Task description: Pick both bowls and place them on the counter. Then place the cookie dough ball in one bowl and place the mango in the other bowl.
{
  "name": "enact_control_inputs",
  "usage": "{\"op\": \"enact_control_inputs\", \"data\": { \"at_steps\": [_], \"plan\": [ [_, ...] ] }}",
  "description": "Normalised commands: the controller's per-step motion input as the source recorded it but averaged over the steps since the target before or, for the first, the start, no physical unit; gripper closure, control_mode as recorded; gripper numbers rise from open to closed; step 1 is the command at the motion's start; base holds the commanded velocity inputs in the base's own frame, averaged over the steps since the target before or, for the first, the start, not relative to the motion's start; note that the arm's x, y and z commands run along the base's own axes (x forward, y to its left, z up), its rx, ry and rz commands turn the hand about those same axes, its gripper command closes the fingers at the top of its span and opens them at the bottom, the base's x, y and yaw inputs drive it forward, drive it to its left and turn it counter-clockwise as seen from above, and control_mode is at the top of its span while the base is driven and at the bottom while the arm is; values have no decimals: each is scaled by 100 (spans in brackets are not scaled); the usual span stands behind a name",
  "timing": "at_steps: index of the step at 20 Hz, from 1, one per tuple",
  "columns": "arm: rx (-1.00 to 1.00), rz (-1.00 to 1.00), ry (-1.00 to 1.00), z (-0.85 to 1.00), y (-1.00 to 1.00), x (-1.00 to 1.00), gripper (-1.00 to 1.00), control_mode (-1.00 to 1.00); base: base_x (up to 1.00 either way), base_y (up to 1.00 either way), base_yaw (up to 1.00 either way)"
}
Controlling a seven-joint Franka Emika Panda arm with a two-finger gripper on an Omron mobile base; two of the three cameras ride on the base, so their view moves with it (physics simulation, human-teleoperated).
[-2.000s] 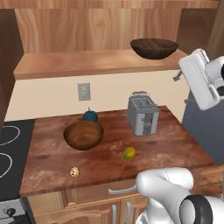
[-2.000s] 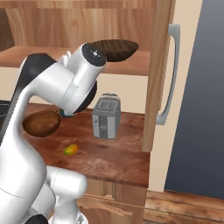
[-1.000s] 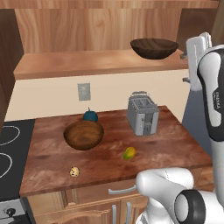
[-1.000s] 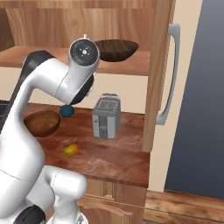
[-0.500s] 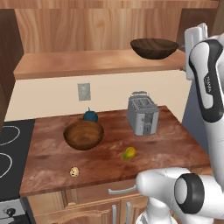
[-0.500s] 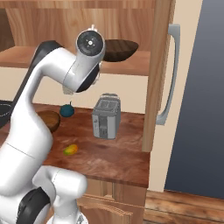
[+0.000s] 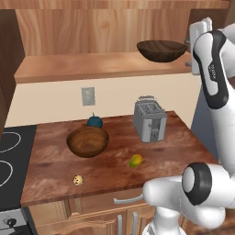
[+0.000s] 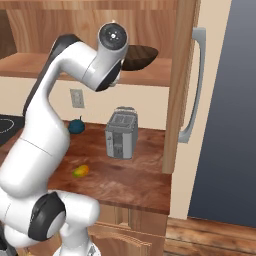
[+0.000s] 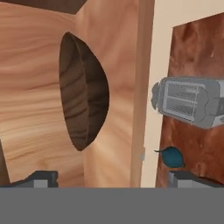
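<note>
We note gripper [image 9: 109, 178] jaws wide apart facing shelf's dark bowl [image 9: 85, 89], left base view adds dough ball [image 7: 78, 180], reddish bowl [image 7: 87, 141], mango [image 7: 135, 160] on counter [image 7: 55, 165].

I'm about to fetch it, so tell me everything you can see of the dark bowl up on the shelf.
The dark bowl is wide, shallow and round, of dark brown wood with visible grain inside. It sits upright and empty on the pale wooden shelf, near its right end, above the toaster. Nothing but the shelf touches it. The gripper faces its open side with jaws wide, not yet around it.
</note>
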Motion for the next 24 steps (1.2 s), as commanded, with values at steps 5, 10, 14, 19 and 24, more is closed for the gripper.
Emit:
{"op": "enact_control_inputs", "data": {
  "at_steps": [5,10,14,19,24],
  "plan": [
    [0,0,0,-6,0,48,-100,-100,0,0,0],
    [0,0,0,-7,0,49,-100,-100,0,0,0],
    [0,0,0,-15,0,44,-100,-100,0,0,0],
    [0,0,1,-16,-5,35,-100,-100,0,0,0],
    [0,0,1,-15,-5,36,-100,-100,0,0,0]
  ]
}}
